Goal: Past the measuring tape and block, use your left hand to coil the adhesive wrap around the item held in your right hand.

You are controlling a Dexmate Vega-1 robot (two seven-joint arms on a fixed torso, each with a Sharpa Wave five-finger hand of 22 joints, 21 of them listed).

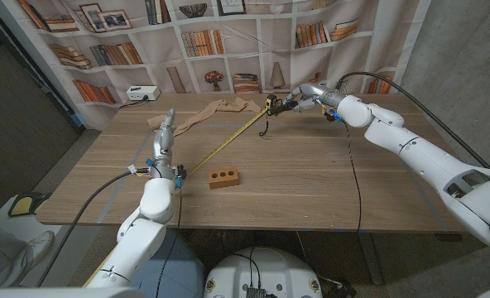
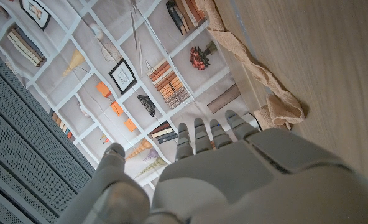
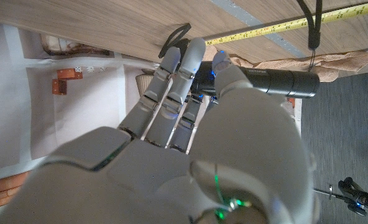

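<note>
With the right hand [image 1: 305, 98] gripping a black cylindrical flashlight [image 3: 277, 81], the empty, spread-fingered left hand [image 1: 164, 136] apparently must next grasp the beige adhesive wrap [image 1: 204, 113].

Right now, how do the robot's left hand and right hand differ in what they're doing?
The right hand reaches to the table's far side and grips a black cylindrical item, while the left hand holds nothing, its fingers upright and apart. The right hand sits at the far end of the yellow measuring tape; the left hand stands apart from the tan adhesive wrap. Both are grey, over the wooden table.
</note>
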